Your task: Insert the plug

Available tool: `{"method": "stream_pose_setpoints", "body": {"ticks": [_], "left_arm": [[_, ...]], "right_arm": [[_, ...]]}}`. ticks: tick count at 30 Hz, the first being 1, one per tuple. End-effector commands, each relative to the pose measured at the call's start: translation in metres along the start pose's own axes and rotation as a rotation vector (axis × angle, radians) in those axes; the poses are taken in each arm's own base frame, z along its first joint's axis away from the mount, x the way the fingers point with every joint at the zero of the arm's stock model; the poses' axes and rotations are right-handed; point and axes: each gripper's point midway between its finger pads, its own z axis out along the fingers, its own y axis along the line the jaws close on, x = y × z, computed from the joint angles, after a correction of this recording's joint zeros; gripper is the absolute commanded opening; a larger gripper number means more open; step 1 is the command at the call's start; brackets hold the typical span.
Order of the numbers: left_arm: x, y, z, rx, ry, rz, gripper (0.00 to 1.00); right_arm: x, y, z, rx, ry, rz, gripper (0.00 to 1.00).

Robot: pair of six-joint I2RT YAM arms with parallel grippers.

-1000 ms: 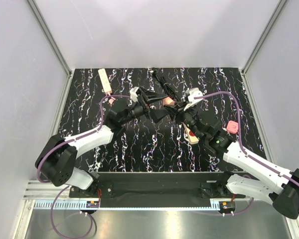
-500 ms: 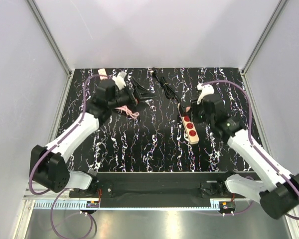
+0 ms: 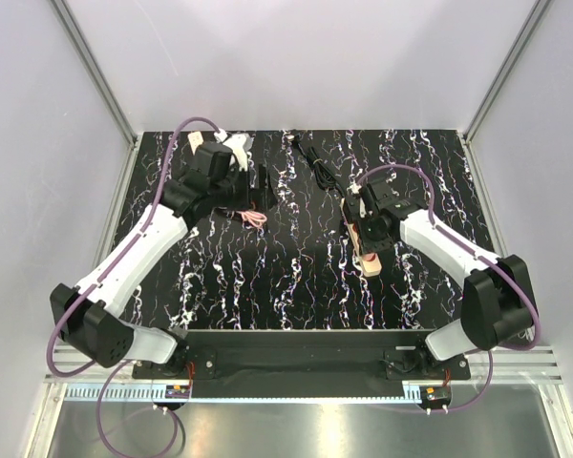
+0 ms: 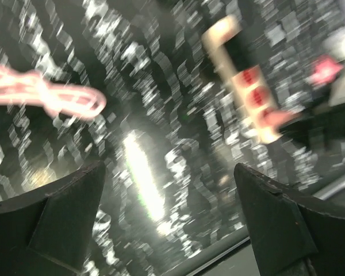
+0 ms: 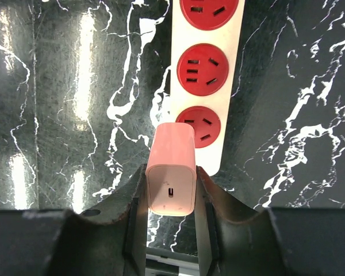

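Inside right tool [image 5: 171,179]: pink plug [image 5: 171,169], seemingly over power strip [image 5: 204,75] end.

No text appears legible; left wrist view blurred.

Pink boxy plastic plug adapter [image 5: 171,155]: upright, small slot in its top face, pinched in right gripper [image 5: 171,179], over end red socket; contact unclear. Cream flat power strip with round red sockets [image 5: 210,63]: flat on black marbled table [image 5: 57,86], right of centre.

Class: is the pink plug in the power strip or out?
Out: the right gripper holds the pink plug; the power strip's visible sockets are vacant.
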Motion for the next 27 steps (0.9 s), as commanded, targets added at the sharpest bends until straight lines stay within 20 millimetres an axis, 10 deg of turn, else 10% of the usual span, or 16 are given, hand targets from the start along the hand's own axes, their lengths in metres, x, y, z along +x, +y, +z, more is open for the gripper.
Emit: {"method": "stream_pose_setpoints", "body": {"ticks": [1,27], "left_arm": [[0.015,0.021,0.007,-0.061,0.047,0.067,0.99],[0.007,0.027,-0.005,-0.093,-0.004,0.063,0.99]], "right_arm": [[-0.028,-0.005,-0.011,0.024,-0.081,-0.023,0.0],[-0.047,-0.008,0.018,-0.072,-0.005,-0.034,0.0]]}}
